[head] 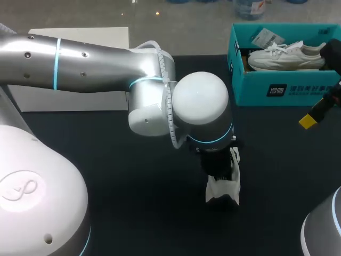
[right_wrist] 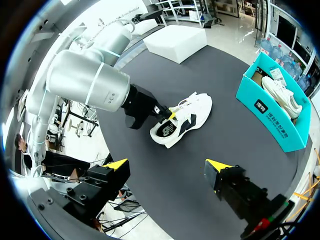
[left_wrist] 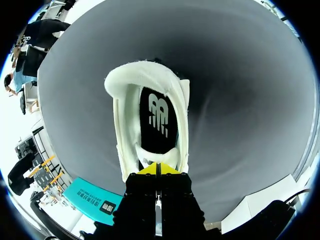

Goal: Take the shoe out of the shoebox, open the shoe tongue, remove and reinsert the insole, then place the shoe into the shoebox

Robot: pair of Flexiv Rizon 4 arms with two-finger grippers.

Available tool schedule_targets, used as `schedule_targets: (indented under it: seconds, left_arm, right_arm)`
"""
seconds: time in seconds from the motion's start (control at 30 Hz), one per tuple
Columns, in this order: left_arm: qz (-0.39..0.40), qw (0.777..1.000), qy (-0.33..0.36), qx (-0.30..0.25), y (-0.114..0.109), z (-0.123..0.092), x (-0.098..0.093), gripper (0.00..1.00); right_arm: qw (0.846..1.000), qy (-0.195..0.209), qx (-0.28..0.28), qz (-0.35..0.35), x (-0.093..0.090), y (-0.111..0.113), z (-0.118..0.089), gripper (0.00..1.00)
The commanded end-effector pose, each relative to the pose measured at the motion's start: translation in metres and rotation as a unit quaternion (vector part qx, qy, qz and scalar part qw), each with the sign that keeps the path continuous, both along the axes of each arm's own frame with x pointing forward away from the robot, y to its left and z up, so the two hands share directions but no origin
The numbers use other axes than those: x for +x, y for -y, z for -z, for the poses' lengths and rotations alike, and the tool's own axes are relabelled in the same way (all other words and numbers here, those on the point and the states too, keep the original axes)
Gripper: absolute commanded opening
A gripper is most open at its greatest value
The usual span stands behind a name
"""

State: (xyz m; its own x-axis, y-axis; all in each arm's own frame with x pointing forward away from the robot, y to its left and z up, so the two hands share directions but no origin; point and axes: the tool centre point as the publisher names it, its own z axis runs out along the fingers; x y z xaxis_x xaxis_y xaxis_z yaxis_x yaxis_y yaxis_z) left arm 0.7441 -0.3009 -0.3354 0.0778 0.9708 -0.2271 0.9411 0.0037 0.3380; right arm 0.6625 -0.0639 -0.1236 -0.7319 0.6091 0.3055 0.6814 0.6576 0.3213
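Shoe stands sole-down on the tabletop, right of centre. Long axis runs roughly 12–6: toe to 12, heel to 6. Left tool is pinched almost closed on the tongue, black insole visible inside. Right tool hangs wide open and empty at 3 o'clock. Teal shoebox at 1 o'clock holds a second shoe.
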Motion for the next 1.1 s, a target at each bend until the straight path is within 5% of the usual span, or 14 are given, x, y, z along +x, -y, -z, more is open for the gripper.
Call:
schedule_targets:
  seconds: [0.03,0.27,0.57,0.83,1.1]
  left_arm:
    - [-0.004,1.000,0.013,0.000,0.007,-0.008,0.008,0.00]
    - [-0.013,1.000,0.016,0.001,0.013,-0.002,0.016,0.00]
    - [-0.060,0.998,-0.017,-0.006,-0.001,0.017,-0.003,0.00]
    - [-0.170,0.984,-0.045,-0.029,-0.019,-0.003,0.002,0.00]
    - [-0.315,0.942,-0.103,-0.051,-0.033,-0.035,-0.001,0.00]
  right_arm:
    - [1.000,-0.003,-0.001,0.000,0.003,-0.001,0.000,1.00]
    - [1.000,-0.003,-0.001,0.000,0.003,-0.001,0.000,1.00]
    - [1.000,-0.003,-0.001,0.000,0.003,-0.001,0.000,1.00]
    - [1.000,-0.003,-0.001,0.000,0.003,-0.001,0.000,1.00]
    - [1.000,-0.003,-0.001,0.000,0.003,-0.001,0.000,1.00]
